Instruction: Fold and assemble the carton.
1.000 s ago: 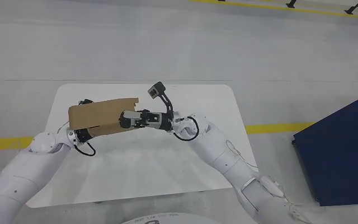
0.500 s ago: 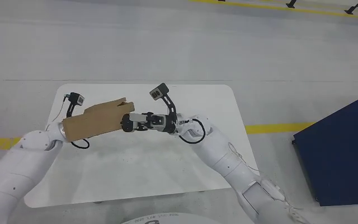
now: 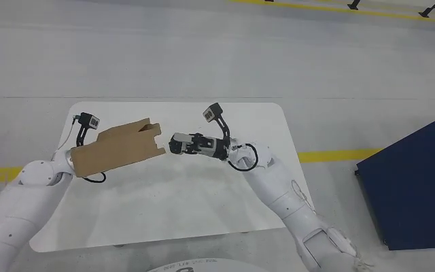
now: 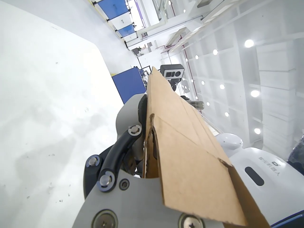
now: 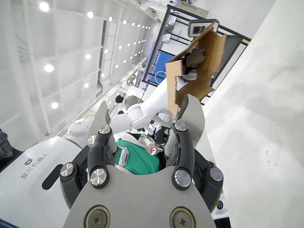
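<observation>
One carton [image 3: 115, 147], one table [image 3: 204, 204], two pincers [image 3: 172, 144] [image 4: 146, 134].

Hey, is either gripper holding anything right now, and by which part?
The left gripper is shut on the carton, clamping a panel at the end away from the right gripper. The right gripper is open, holding nothing.

A white table [image 3: 204, 204] with rounded corners stands on a pale grey floor [image 3: 204, 54]. A yellow line [image 3: 333, 156] crosses the floor on both sides of it. A dark blue panel [image 3: 401, 183] sits well apart. Round ceiling lights [image 4: 249, 43] glow overhead.
</observation>
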